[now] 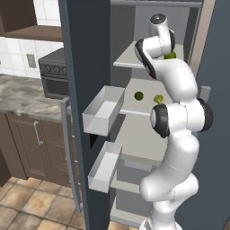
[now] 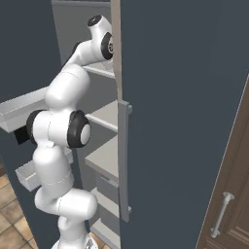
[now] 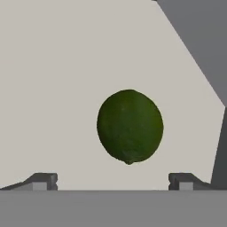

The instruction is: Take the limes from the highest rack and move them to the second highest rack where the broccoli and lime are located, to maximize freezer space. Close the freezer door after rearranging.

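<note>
The gripper [image 3: 113, 181] hangs wide open over a lime [image 3: 130, 127] on the top rack [image 1: 127, 57], fingertips still short of it and apparently not yet touching. The lime looks light, firm, round and smooth, so likely to roll or slip; pinch it across its widest middle. Below, another lime [image 1: 139, 95] and broccoli [image 1: 158, 99] sit on the second rack [image 1: 144, 104].

White arm [image 1: 177, 134] of fat, rounded, glossy segments stacked like bulbs. Dark grey to black rings at the joints, each around a pale grey disc cap [image 2: 83, 134]. Smaller dark-rimmed cap with a grey centre at the top end [image 1: 157, 19]. Smooth shells, no cables or screws to make out, no markings. Flared white base [image 2: 73, 241] at floor level. Two small dark grey finger tips [image 3: 42, 181], blocky and stepped, with lighter grey faces.
</note>
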Tool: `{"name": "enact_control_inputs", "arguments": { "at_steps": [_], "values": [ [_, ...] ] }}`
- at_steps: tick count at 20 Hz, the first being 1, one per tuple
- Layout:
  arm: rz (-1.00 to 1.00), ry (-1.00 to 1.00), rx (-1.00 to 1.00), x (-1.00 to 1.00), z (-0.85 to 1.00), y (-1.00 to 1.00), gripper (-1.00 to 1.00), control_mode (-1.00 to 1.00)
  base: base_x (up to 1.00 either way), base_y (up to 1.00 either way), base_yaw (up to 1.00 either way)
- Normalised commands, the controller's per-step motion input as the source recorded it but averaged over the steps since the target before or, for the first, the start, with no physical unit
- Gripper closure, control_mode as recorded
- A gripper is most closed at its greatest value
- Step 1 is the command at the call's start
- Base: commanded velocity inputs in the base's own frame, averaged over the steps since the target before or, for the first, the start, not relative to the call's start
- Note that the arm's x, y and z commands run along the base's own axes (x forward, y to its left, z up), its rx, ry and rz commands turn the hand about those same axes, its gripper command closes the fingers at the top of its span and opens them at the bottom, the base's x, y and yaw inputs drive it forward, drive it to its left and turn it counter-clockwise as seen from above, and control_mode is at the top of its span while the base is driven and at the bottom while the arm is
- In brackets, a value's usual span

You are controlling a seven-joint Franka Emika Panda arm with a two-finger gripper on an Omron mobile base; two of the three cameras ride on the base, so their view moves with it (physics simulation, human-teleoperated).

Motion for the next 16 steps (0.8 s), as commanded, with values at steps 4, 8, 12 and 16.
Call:
{"name": "enact_control_inputs", "arguments": {
  "at_steps": [4,8,12,16],
  "values": [
    [0.0,0.01,0.0,0.38,-0.17,-0.03,-1.0,-1.0,0.0,0.0,0.0],
    [0.0,0.0,0.0,0.4,-0.14,0.0,-1.0,-1.0,0.0,0.0,0.0],
    [0.0,0.01,0.0,0.32,-0.16,-0.01,-1.0,-1.0,0.0,0.0,0.0],
    [0.0,0.09,0.0,0.05,-0.27,-0.1,-1.0,-1.0,0.0,0.0,0.0]
  ]
}}
